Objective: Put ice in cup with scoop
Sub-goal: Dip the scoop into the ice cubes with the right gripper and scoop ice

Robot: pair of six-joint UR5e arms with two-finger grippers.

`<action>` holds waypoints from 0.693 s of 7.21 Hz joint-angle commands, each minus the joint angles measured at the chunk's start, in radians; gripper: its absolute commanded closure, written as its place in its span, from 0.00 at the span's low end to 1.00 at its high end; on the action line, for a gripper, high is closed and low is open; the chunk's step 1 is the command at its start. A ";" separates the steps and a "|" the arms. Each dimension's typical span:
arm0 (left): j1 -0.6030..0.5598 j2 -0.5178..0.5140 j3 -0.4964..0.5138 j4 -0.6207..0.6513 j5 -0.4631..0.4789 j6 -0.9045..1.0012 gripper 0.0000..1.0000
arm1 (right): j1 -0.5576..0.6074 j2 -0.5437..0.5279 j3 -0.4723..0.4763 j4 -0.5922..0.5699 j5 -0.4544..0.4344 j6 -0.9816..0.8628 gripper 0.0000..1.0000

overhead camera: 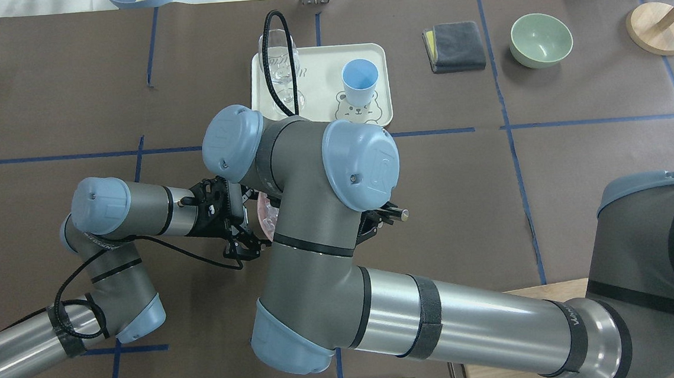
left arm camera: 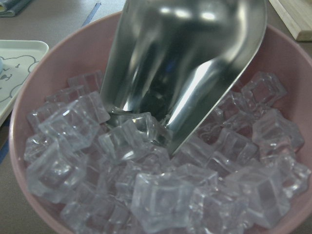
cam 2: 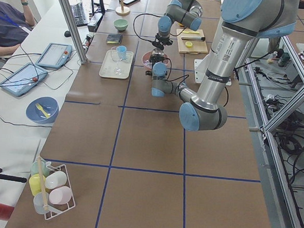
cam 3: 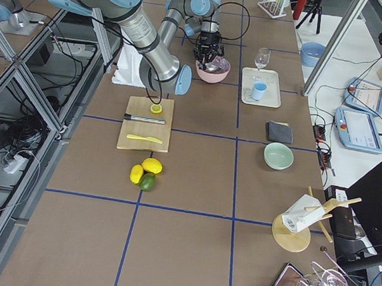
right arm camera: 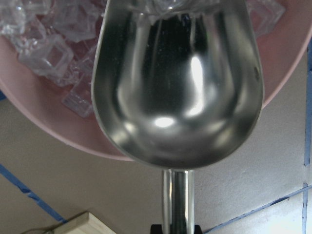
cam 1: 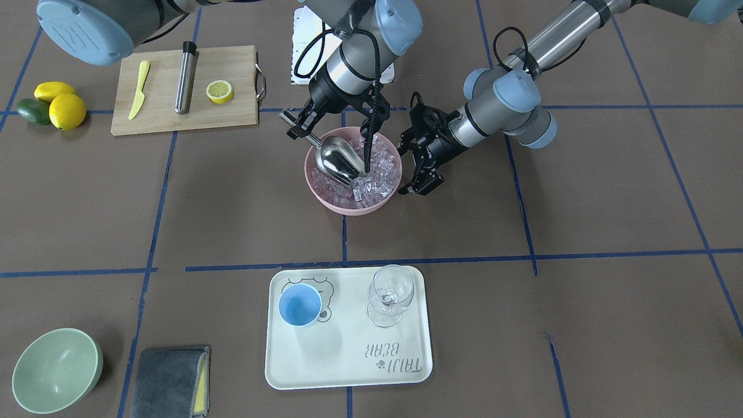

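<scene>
The silver scoop [cam 1: 339, 159] is tilted down into a pink bowl [cam 1: 348, 209], its trough mouth pressed into the clear ice [cam 1: 377, 174]. My right gripper [cam 1: 299, 126] is shut on the scoop's thin handle at the bowl's far-left side. The right wrist view shows the inside of the scoop [right arm camera: 180, 87] over the ice [right arm camera: 44, 48]. My left gripper [cam 1: 409, 171] stands open just outside the bowl's right rim. Its camera looks at the scoop [left arm camera: 185, 63] and the ice [left arm camera: 161, 195]. The light-blue cup [cam 1: 299, 305] stands empty on a cream tray [cam 1: 348, 371].
A clear stemmed glass [cam 1: 392, 296] shares the tray. A wooden board [cam 1: 232, 116] at the back left carries a yellow knife, a steel cylinder and a lemon half. Lemons and an avocado [cam 1: 52, 104] lie beside it. A green bowl [cam 1: 55, 368] and a grey cloth [cam 1: 168, 380] sit front left.
</scene>
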 commanded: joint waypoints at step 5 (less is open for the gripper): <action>0.000 0.000 0.003 0.000 0.000 0.000 0.00 | -0.016 -0.231 0.197 0.267 -0.018 0.046 1.00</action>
